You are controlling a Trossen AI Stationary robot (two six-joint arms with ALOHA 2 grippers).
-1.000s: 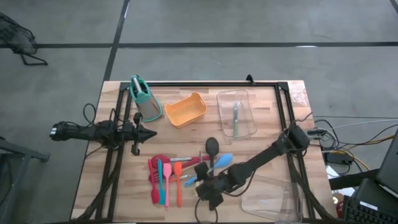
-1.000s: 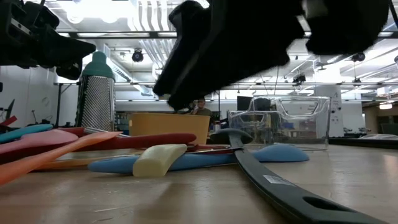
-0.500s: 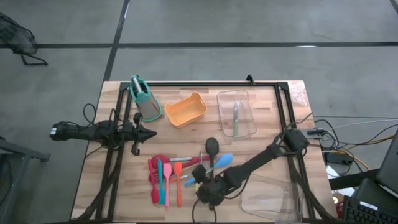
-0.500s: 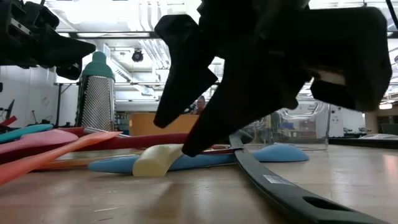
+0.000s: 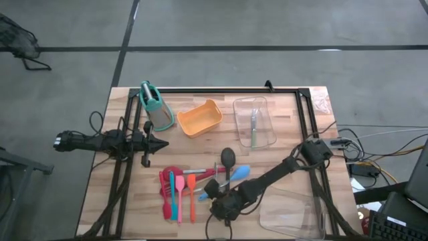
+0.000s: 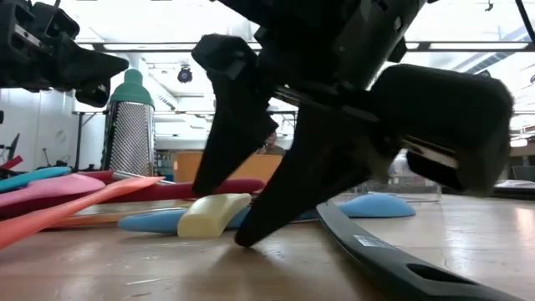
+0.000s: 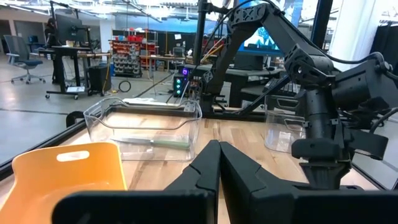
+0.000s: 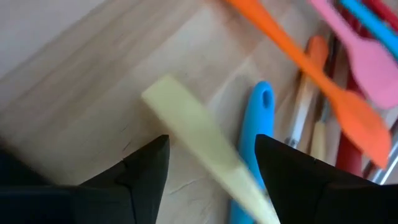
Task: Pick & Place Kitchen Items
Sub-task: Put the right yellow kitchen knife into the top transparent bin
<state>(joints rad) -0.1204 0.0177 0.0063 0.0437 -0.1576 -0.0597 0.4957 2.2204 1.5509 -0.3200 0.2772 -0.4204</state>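
The kitchen items lie in a cluster near the table's front middle: red, pink, teal and orange spatulas [image 5: 177,193], a blue spatula [image 5: 239,173], a black ladle [image 5: 227,159] and a small pale yellow piece [image 8: 202,140]. My right gripper [image 8: 211,142] is open and slants down over the yellow piece, one finger on each side of it and its tips close to the wood. In the low view the yellow piece [image 6: 213,214] lies flat on the blue spatula's handle [image 6: 155,220]. I see no touch. My left gripper [image 5: 158,142] is shut and level at the table's left.
An orange tub [image 5: 199,118], a clear tray [image 5: 255,122] holding a green utensil and a teal-handled grater [image 5: 155,107] stand along the far side. Another clear tray [image 5: 294,213] sits at the near right. The ladle's long black handle [image 6: 376,251] runs toward the near edge.
My right gripper has come down toward the table onto the yellow piece and rolled about its own axis, staying open. Its fingertips now stand almost on the wood. The utensils have not moved.
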